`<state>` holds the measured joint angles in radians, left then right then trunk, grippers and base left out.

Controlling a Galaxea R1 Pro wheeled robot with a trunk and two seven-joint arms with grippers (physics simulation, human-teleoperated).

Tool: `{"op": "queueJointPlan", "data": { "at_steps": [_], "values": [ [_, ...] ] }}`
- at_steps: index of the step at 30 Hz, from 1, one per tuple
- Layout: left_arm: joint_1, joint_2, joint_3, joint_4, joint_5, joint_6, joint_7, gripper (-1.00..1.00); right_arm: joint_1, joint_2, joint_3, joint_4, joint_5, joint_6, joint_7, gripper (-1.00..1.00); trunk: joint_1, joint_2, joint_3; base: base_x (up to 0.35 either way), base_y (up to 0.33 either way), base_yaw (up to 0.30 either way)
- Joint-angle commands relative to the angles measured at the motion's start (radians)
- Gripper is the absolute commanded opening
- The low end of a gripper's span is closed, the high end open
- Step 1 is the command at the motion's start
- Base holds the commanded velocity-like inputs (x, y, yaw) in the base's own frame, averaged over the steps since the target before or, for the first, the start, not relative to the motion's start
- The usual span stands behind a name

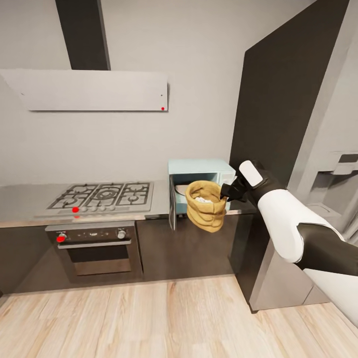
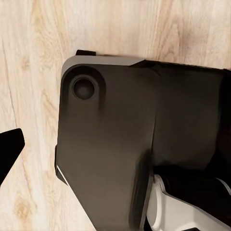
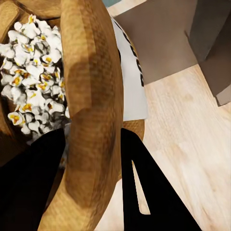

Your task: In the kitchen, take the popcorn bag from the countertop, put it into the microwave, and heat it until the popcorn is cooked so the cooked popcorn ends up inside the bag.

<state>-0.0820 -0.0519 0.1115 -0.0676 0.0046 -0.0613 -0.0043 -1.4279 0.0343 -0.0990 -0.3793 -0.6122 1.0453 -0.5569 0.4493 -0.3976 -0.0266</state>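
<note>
At the countertop [image 1: 30,199] right end, right gripper [image 1: 227,191] pinches the popcorn bag [image 1: 206,205] rim before the open microwave [image 1: 201,171], hob [image 1: 104,195] leftward; left gripper state unclear.

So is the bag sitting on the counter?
No, the popcorn bag hangs in the air in front of the open microwave, pinched at its rim by the right gripper.

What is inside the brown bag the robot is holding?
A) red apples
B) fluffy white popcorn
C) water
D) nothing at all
B: the right wrist view looks into the popcorn bag, gripped at its rim by the right end effector, and it holds puffy white and yellow popcorn.
</note>
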Motion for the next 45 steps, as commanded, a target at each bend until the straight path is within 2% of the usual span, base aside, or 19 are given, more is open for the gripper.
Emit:
{"op": "queueJointPlan", "data": {
  "at_steps": [1,11,29,45],
  "values": [
    [-0.001,0.0,0.007,0.001,0.0,-0.003,0.0,1.0,-0.001,0.0,-0.007,-0.001,-0.006,0.002,-0.009,-1.0,0.001,-0.002,-0.002,0.043,0.0,0.0],
    [-0.002,0.0,0.005,0.0,0.0,-0.003,0.0,1.0,0.0,0.001,-0.007,-0.001,-0.006,0.002,-0.008,-1.0,0.001,-0.002,-0.002,0.026,0.0,0.0],
    [-0.005,0.0,0.007,0.0,0.0,-0.002,0.0,1.0,0.0,0.001,-0.007,-0.001,-0.006,0.002,-0.005,-1.0,0.001,-0.002,-0.002,0.323,0.0,0.0],
    [-0.001,0.0,0.005,0.0,0.0,-0.003,-0.002,1.0,0.0,-0.001,-0.007,-0.001,-0.006,0.002,-0.005,-1.0,0.001,-0.002,-0.002,0.017,0.0,0.0]
  ]
}}
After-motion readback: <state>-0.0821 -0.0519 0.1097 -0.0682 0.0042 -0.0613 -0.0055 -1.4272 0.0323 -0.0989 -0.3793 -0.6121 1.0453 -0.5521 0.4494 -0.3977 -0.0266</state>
